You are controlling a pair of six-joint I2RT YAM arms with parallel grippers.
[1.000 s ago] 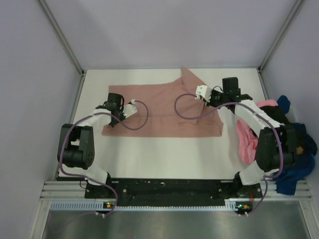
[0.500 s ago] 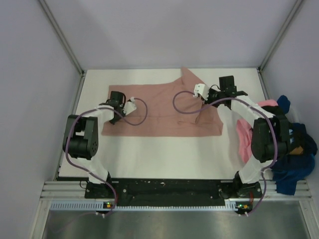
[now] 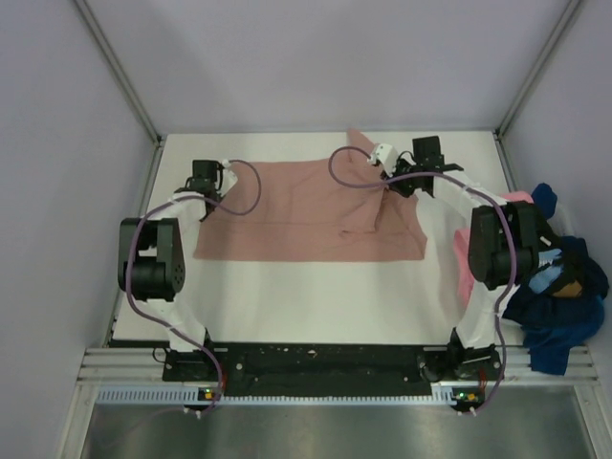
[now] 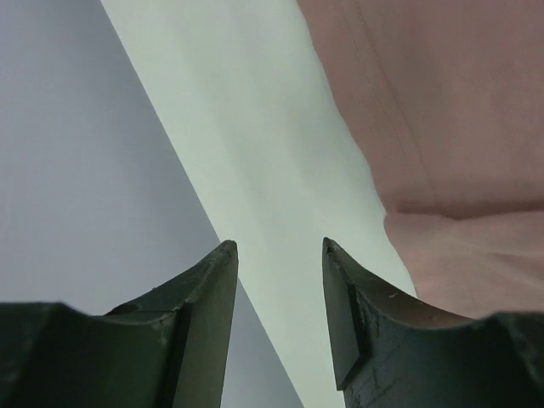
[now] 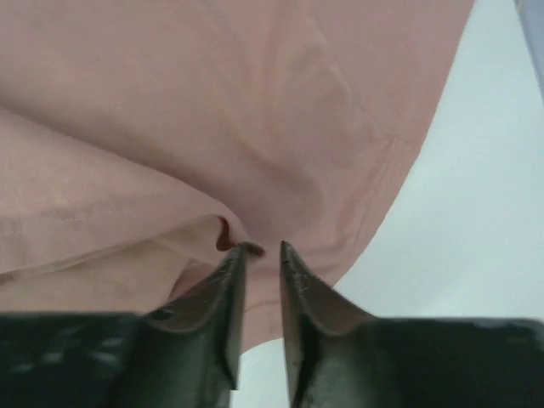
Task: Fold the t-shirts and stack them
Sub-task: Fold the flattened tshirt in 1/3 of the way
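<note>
The dusty pink t-shirt (image 3: 306, 215) is one plain colour all over. The tabletop (image 3: 316, 296) under it is white. To the right of the dusty pink t-shirt is a heap with a bright pink t-shirt (image 3: 469, 266), dark blue cloth (image 3: 559, 349), black cloth (image 3: 588, 273) and a bit of light blue cloth (image 3: 547, 279). The left arm (image 3: 153, 268) and right arm (image 3: 497, 258) beside the dusty pink t-shirt are black and white, with purple cables (image 3: 244, 186). The left fingers (image 4: 200, 323) and right fingers (image 5: 212, 314) are almost black. The wall (image 3: 316, 67) behind is pale grey-purple.
</note>
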